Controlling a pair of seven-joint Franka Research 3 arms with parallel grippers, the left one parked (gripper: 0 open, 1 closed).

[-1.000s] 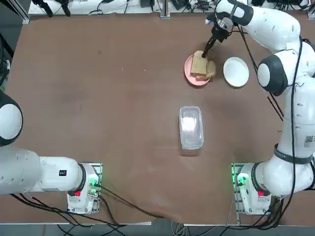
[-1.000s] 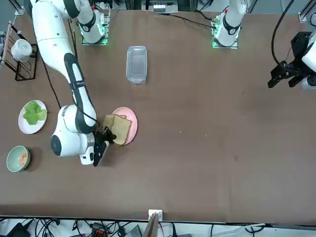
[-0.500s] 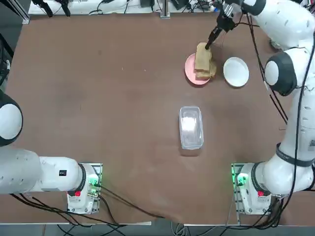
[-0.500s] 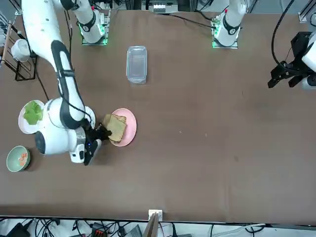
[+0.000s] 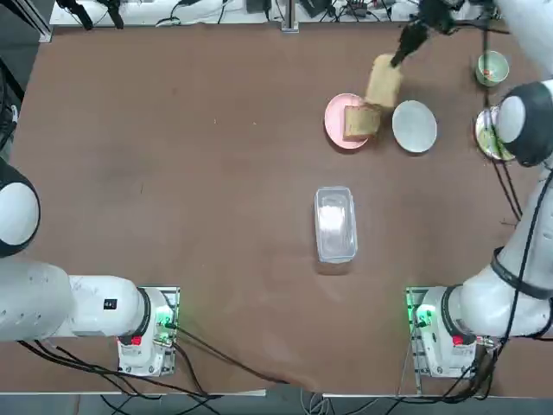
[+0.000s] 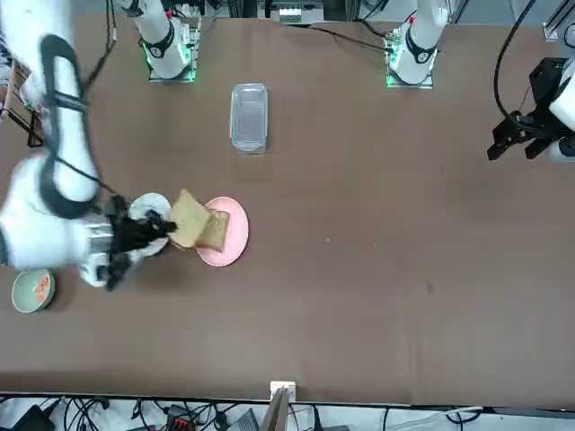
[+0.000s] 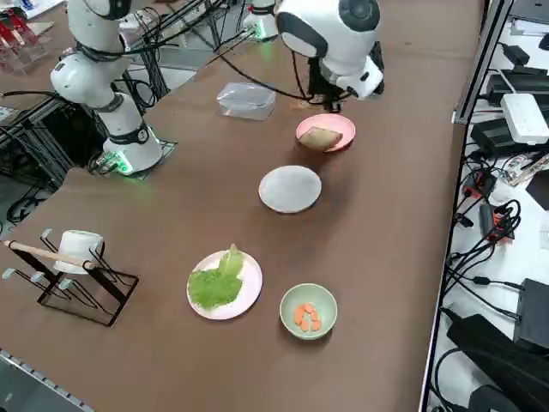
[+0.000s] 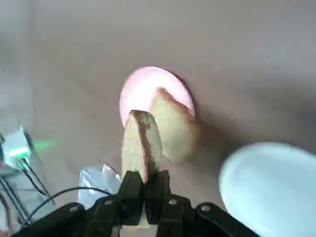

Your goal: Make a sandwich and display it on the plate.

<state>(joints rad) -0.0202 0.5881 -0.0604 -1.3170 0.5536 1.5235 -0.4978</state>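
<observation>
Brown desk, cables along far edge.

Top view: right tool (image 5: 399,59) clamped on one bread slice (image 5: 383,81), carried on edge above the gap between pink plate (image 5: 337,121) and white plate (image 5: 415,126); second slice (image 5: 361,121) on the pink plate.

Front view: white plate (image 6: 144,206) lies under the tool.

Right side view: lettuce plate (image 7: 225,283) and small bowl (image 7: 308,310) sit well apart from the tool.

Wrist view: slice (image 8: 140,148) upright between the closed fingers (image 8: 131,190).

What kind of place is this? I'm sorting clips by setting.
Probably a robotics lab, not a kitchen: arm bases bolted to a brown table, loose cables alongside, and sandwich props like the bread slice held in the right gripper.
</observation>
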